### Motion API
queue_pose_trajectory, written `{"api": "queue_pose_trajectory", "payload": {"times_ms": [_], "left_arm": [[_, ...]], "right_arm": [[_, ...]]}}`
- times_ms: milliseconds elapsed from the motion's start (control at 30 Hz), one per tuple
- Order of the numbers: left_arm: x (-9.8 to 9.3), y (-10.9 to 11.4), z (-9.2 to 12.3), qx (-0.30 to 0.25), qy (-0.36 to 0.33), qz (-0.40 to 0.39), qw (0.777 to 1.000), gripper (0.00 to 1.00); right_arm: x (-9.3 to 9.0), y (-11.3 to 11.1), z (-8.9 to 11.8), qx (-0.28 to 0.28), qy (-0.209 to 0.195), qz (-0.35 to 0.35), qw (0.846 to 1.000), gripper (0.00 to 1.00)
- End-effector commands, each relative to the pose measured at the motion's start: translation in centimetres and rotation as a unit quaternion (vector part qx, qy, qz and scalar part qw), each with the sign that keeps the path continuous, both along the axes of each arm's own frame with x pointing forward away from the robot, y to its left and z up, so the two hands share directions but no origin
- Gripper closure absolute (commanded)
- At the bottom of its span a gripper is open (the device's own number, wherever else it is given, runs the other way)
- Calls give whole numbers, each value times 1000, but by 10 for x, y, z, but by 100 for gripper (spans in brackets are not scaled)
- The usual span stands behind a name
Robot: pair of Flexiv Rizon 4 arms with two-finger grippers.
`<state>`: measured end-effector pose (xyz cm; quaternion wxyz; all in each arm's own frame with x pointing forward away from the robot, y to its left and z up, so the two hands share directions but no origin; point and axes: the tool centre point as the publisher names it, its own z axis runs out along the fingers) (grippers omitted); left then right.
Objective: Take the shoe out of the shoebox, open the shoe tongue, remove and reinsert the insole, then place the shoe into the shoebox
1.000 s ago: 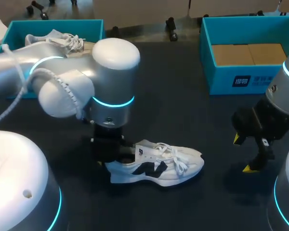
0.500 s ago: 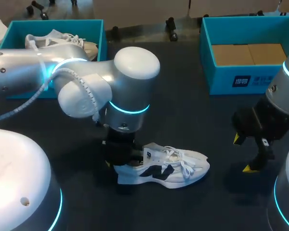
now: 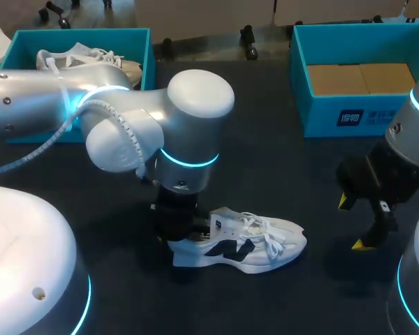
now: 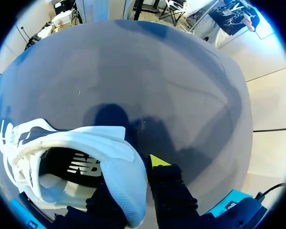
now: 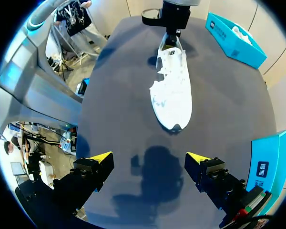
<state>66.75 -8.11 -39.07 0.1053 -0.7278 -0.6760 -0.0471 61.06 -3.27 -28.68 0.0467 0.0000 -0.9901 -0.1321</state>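
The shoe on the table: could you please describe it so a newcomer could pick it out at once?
On the table, between the left shoebox and the right shoebox but nearer the robot, a white sneaker with a black side mark stands on its sole. Unlike the other white shoe inside the left shoebox, it has the left gripper shut on its heel.

White shoe [image 3: 260, 246] (black side logo), dark table [image 3: 265, 146], teal shoebox [image 3: 320, 105].
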Motion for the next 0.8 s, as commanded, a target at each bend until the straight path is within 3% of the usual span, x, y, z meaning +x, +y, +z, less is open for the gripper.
{"api": "queue_pose_trajectory", "payload": {"times_ms": [33, 133, 167, 200, 233, 267, 800], "left_arm": [[0, -7, -4, -2, -4, -6, 1000, 100], [0, -7, -3, -2, -4, -7, 1000, 100], [0, -7, -3, -3, -4, -6, 1000, 96], [0, -7, -2, -3, -4, -5, 1000, 60], [1, -7, -1, -5, -4, -4, 1000, 15], [2, -7, 0, -7, -3, -4, 1000, 0], [-4, 5, 42, -70, 5, -4, 998, 0]], "right_arm": [[0, 1, -1, -1, 0, 0, 1000, 0], [0, 1, -1, -1, 0, 0, 1000, 0], [0, 1, -1, -1, 0, 0, 1000, 0], [0, 1, -1, -1, 0, 0, 1000, 0], [0, 1, -1, -1, 0, 0, 1000, 0], [0, 1, -1, -1, 0, 0, 1000, 0], [0, 1, -1, -1, 0, 0, 1000, 0]]}}
